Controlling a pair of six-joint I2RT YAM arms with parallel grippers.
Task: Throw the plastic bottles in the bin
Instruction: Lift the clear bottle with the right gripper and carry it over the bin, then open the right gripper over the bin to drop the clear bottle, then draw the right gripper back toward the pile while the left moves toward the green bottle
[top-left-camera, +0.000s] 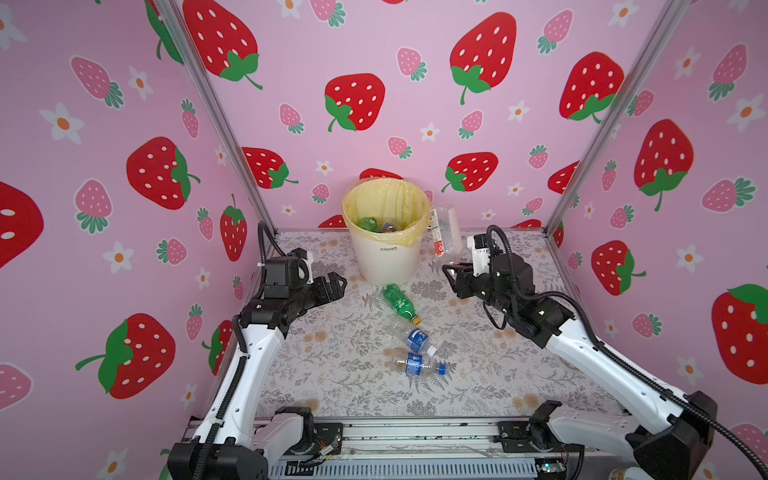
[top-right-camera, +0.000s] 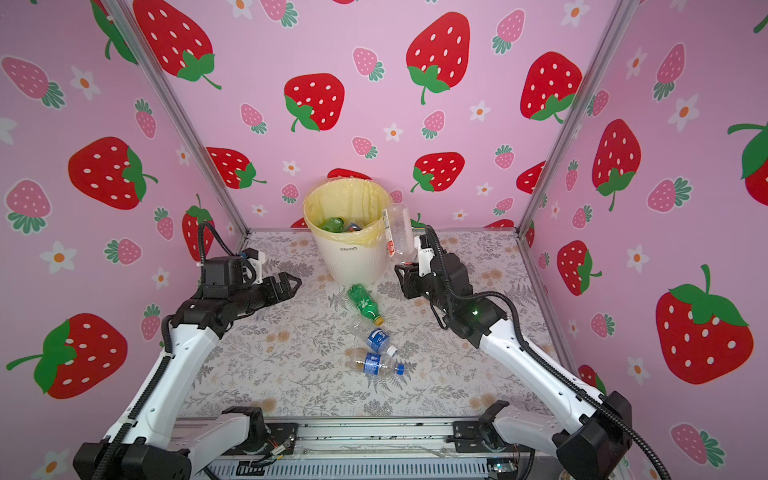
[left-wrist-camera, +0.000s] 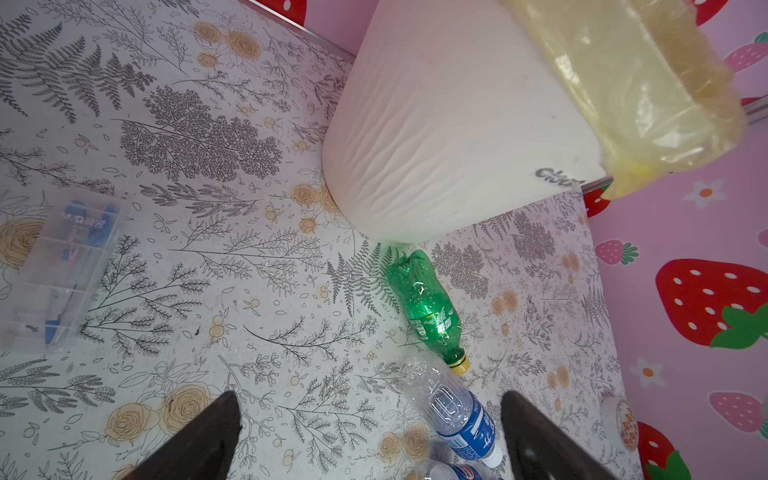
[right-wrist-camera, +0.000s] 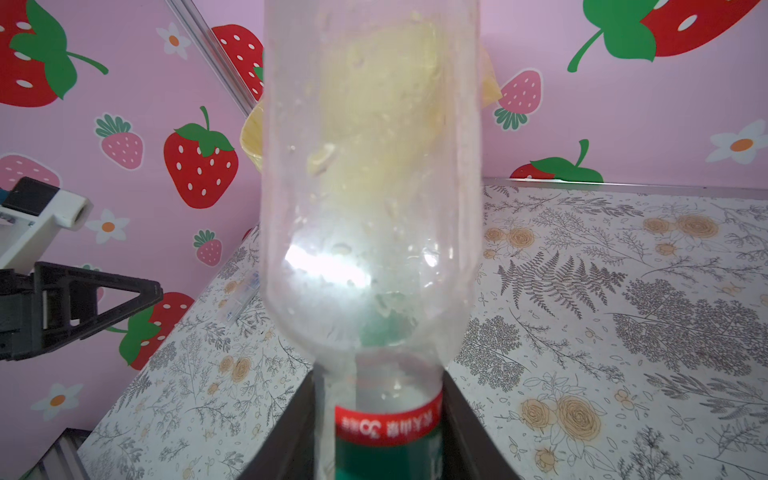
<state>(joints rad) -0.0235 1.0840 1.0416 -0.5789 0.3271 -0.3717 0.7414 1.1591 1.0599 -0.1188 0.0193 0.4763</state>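
Holding a clear bottle (top-left-camera: 444, 230) by its narrow lower end, the right gripper (top-left-camera: 453, 266) is closed tight on it. The bottle stands up above the fingers. The bin (top-left-camera: 386, 259) is just beside this gripper, on the side toward the other arm, and the bottle's top end is close to the bin's rim.

To do this well, I think the gripper should go up a bit and move over the yellow bag (top-left-camera: 384, 199) before it lets go. If not, the bottle may hit the rim and fall outside.

The left gripper (top-left-camera: 337, 286) is wide open and holds nothing. Between the two grippers, a green bottle (top-left-camera: 398, 302), a blue-label bottle (top-left-camera: 411, 336) and a second blue-label bottle (top-left-camera: 419, 365) lie on the table (top-left-camera: 332, 374).
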